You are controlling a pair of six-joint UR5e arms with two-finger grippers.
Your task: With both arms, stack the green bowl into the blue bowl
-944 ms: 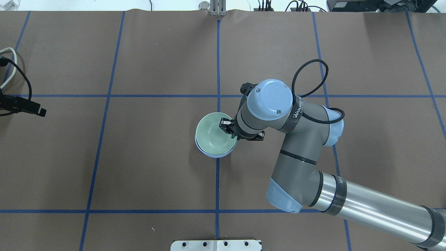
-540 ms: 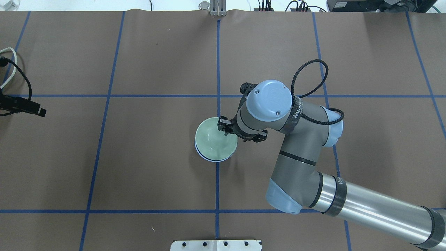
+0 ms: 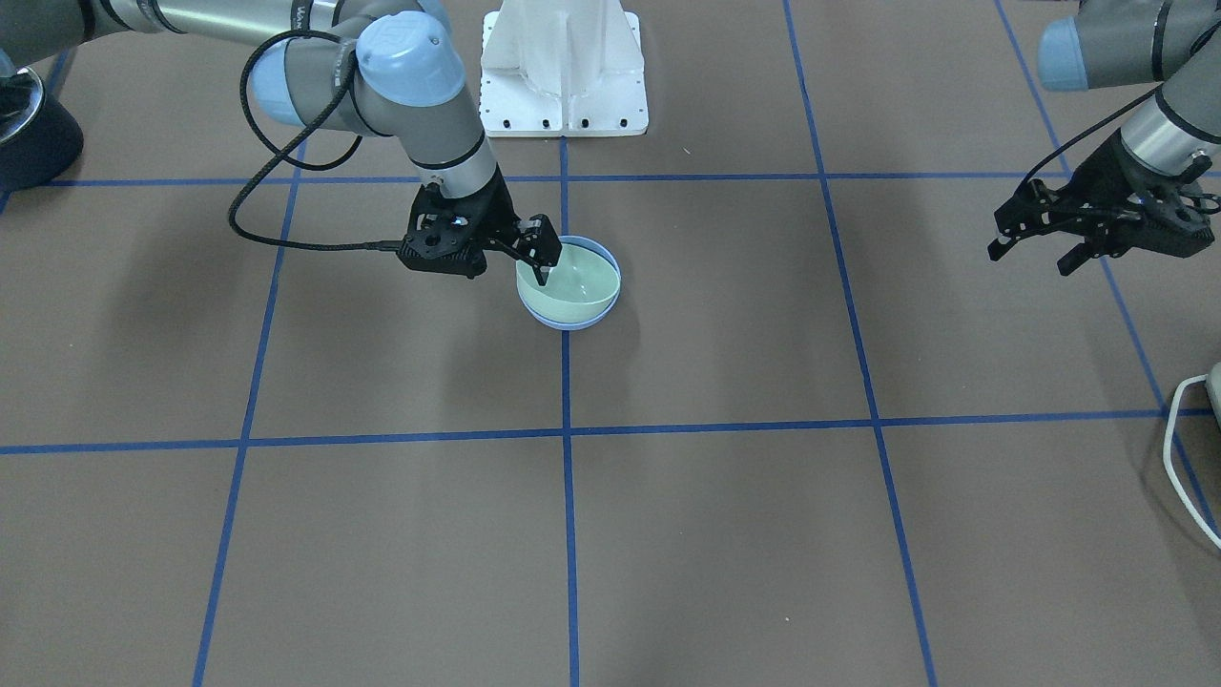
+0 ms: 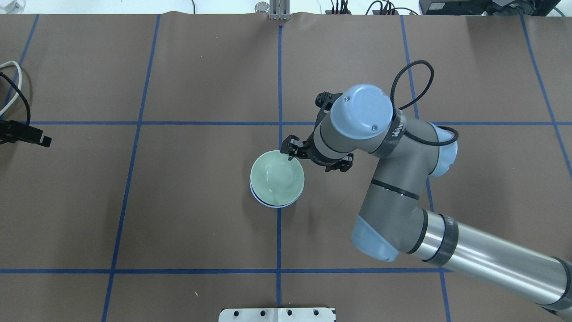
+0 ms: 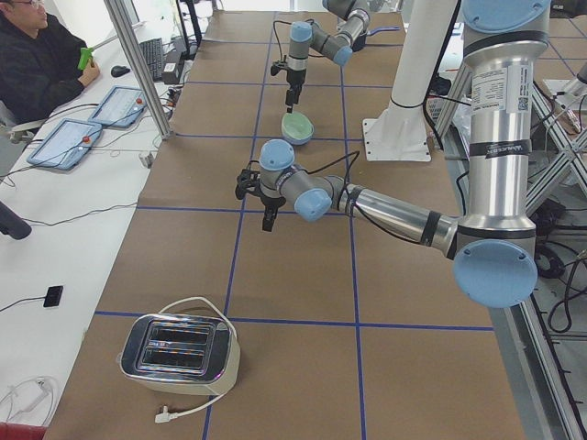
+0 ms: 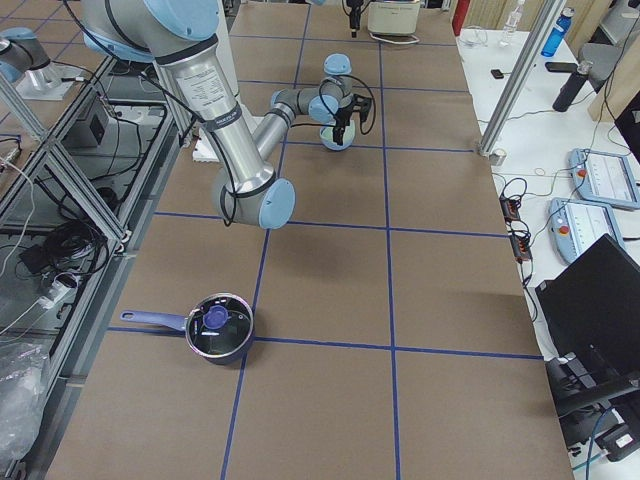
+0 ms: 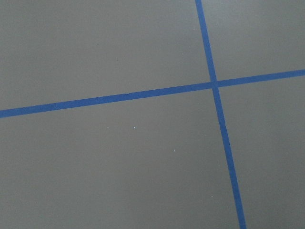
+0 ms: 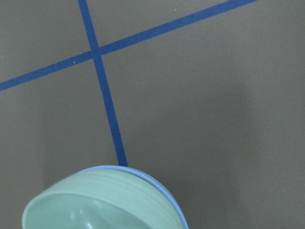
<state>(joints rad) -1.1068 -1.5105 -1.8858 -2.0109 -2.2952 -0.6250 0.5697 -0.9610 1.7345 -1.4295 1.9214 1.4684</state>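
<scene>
The green bowl sits nested inside the blue bowl at the table's middle, and only the blue rim shows around it. In the front-facing view the green bowl shows the blue bowl's rim behind it. My right gripper is open and empty, just above the bowls' edge on its own side, apart from them. The right wrist view shows the green bowl with the blue rim at the bottom. My left gripper is open and empty, far off at the table's left side.
The white pedestal base stands behind the bowls. A toaster with a white cable sits at the left end. A blue lidded pot sits at the right end. An operator sits across the table.
My right gripper has let go of the green bowl's rim and drawn back up and away from it. The green bowl has settled into the blue bowl. My left gripper has moved slightly further left.
</scene>
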